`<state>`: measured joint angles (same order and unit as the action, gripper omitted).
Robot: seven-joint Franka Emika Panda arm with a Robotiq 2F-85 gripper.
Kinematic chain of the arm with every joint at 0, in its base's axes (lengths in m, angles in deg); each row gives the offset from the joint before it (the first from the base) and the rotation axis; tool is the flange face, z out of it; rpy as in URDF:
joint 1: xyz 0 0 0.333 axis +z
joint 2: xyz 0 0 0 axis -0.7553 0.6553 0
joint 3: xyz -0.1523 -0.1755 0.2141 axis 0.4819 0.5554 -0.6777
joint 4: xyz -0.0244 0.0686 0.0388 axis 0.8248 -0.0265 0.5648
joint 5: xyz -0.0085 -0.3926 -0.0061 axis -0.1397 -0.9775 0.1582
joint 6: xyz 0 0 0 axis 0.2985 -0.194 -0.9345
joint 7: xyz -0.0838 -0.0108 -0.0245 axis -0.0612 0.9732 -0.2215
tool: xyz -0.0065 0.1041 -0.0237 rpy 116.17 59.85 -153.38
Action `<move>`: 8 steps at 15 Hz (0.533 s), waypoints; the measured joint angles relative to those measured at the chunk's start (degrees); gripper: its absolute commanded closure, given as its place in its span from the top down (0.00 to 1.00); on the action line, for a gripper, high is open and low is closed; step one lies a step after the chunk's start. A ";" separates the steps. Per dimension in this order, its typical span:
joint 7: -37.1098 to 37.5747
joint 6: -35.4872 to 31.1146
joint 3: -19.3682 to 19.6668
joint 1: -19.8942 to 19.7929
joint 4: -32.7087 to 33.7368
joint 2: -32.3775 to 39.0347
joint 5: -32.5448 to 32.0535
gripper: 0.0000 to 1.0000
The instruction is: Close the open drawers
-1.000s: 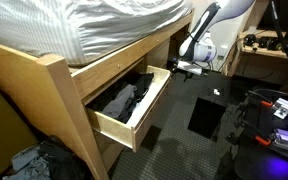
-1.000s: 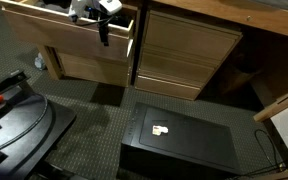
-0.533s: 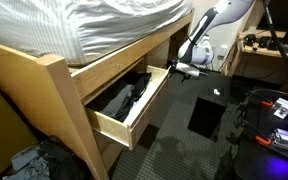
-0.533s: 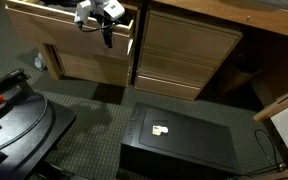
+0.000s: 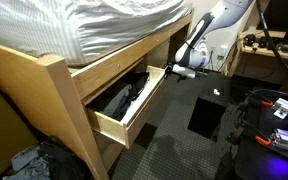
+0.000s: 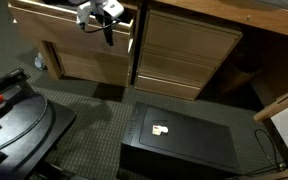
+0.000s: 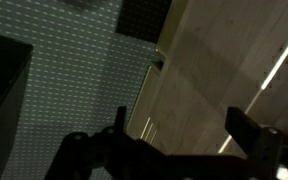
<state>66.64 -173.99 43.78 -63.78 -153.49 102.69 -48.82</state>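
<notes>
Open drawer (image 5: 151,102) slid inward, long axis along bed frame (image 5: 54,85); gripper (image 6: 108,36) jaws spread apart.

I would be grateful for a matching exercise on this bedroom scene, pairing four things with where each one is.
Things:
1. open drawer
2. dark clothes
3. black box
4. striped bedding

Places:
A. on the floor
B. on top of the bed frame
C. pulled out from the bed frame
D. inside the drawer

Pairs: 1-C, 2-D, 3-A, 4-B.
</notes>
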 measured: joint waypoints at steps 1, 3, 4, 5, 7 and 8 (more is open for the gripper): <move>0.18 1.26 0.91 1.54 2.31 0.98 -0.53 1.00; 1.96 7.30 5.51 7.52 8.65 2.74 -0.86 1.00; 3.74 11.09 8.59 11.26 12.01 3.50 -1.03 1.00; 6.13 14.71 11.85 15.07 15.22 4.20 -1.58 1.00; 12.01 21.53 17.74 21.84 21.86 5.67 -4.13 1.00; 14.92 24.93 19.90 24.28 24.92 6.39 -5.77 1.00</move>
<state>81.55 -149.06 63.69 -39.50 -128.56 109.08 -54.60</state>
